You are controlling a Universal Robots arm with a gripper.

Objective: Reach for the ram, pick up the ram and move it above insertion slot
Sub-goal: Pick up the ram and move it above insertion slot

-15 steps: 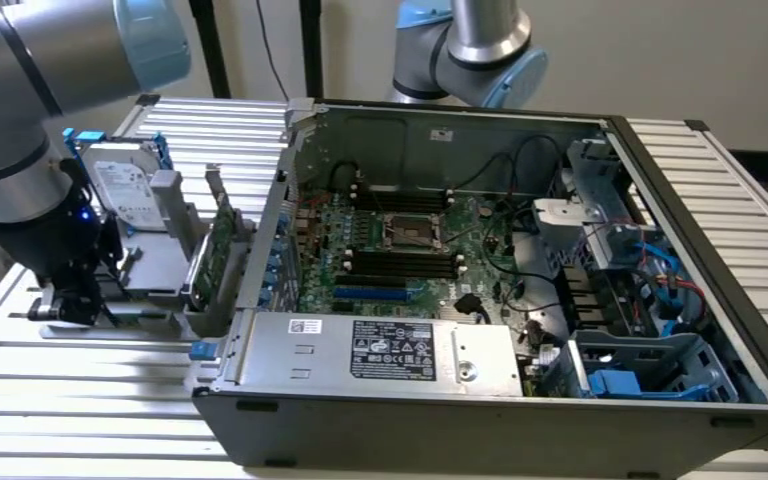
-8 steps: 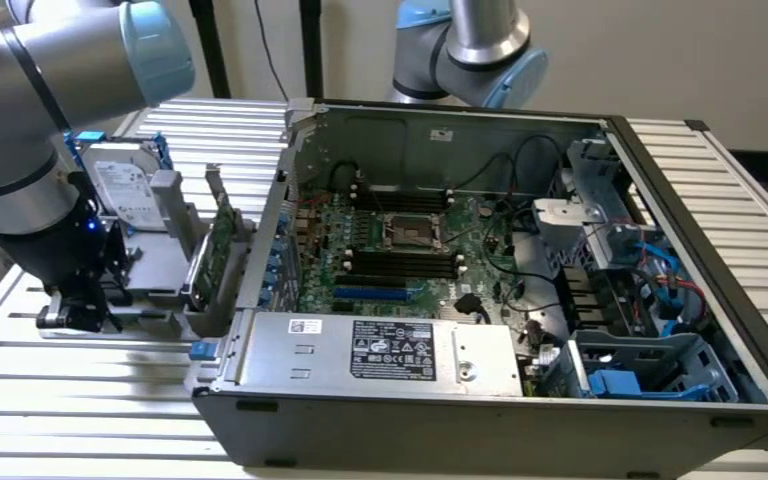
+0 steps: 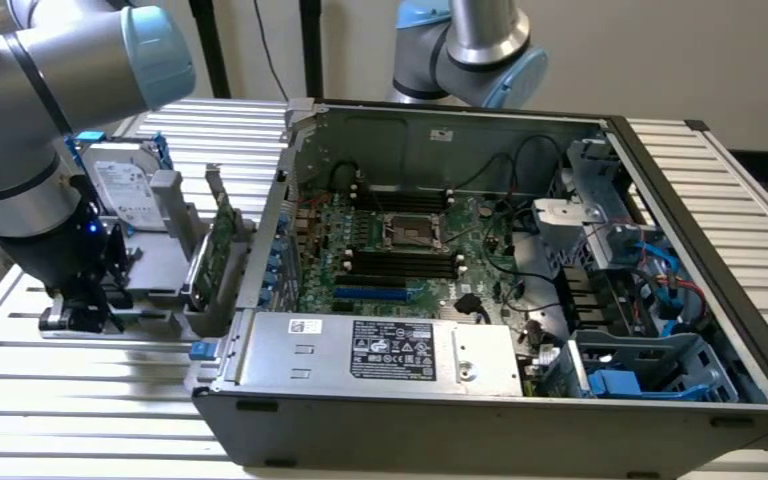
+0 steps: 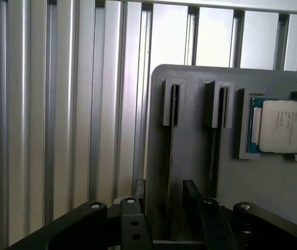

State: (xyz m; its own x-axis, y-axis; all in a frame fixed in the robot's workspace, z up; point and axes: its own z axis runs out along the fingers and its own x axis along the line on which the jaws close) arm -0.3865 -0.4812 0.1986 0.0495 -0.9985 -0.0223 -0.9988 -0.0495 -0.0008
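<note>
grey plastic holder (image 4: 273,187) sits on the slatted aluminium table (image 4: 60,104), off to the exterior view's left of the open dark computer case (image 3: 491,440). i see the black two-finger gripper (image 4: 164,192) low over the holder, fingers (image 4: 135,208) spread, nothing pinched. the ram (image 4: 169,156), a thin strip standing edge-on in a holder slot, lies between them; can't tell if they touch it. silver-lidded square processor (image 4: 281,125) rests in a recess nearby.
</note>
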